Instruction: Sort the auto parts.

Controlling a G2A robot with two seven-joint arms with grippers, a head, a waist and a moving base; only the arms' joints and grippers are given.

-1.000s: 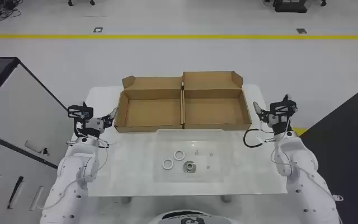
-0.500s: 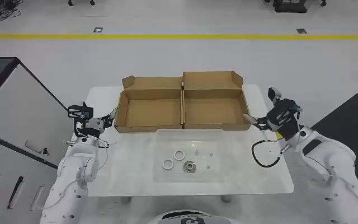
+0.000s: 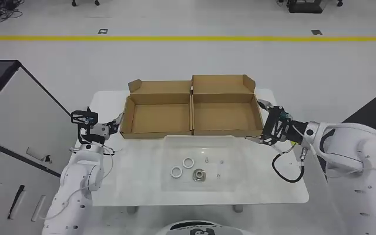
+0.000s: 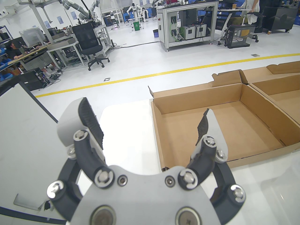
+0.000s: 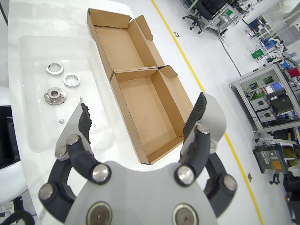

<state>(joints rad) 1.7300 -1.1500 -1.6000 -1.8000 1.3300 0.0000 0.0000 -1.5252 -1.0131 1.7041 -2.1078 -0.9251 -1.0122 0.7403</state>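
Two open cardboard boxes, left [image 3: 157,117] and right [image 3: 226,114], stand side by side at the back of the table. In front of them a clear tray [image 3: 200,141] holds two metal rings [image 3: 188,163] [image 3: 176,172], a flanged hub [image 3: 200,174] and a few small fasteners [image 3: 207,158]. My left gripper [image 3: 116,123] [image 4: 144,107] hangs open and empty by the left box's outer end. My right gripper [image 3: 256,121] [image 5: 141,101] is open and empty just off the right box's [image 5: 150,118] outer end. The right wrist view shows the rings [image 5: 54,68] [image 5: 71,80], the hub [image 5: 54,96] and a small nut [image 5: 61,121].
The white table [image 3: 270,182] has bare room to the right of the tray and along its front edge. A black cable [image 3: 288,173] loops under the right arm. A white slanted panel [image 3: 29,111] stands left of the table.
The right arm has swung in from the table's right edge, turning its gripper toward the right box's outer end. The left arm and the parts have not moved.
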